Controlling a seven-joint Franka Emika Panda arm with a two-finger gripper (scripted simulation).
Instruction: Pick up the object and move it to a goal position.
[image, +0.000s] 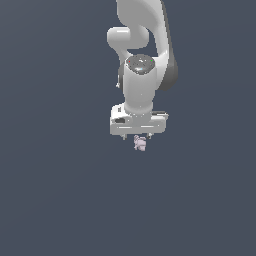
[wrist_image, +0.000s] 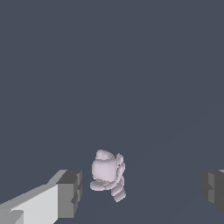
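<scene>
Item one: my hand (image: 138, 136), white with dark grey fingertip pads, hanging below my arm (image: 142, 75) at the centre of the exterior frame, wrist pointing straight down. Condition: open, jaws spread wide; in the wrist frame one finger (wrist_image: 70, 192) shows at the lower left and the other only as a dark pad at the right edge, with a broad gap between them. Item two: the object (image: 140, 144), a tiny pale pink-lilac lumpy thing, far smaller than my hand. Location: just below centre of the exterior frame, directly under my hand, its upper edge right at the fingertips. In the wrist frame the object (wrist_image: 108, 174) sits low and a little left of centre, inside the gap, near the lower-left finger but apart from it, and well apart from the right-edge pad. Neither pad touches it. Form: a rounded bulge on top with smaller knobbly lobes trailing beneath. Item three: the worktop (image: 60, 190), a flat, uniform dark slate-blue surface filling both frames. Whether the object rests on it I cannot tell from the exterior frame.
</scene>
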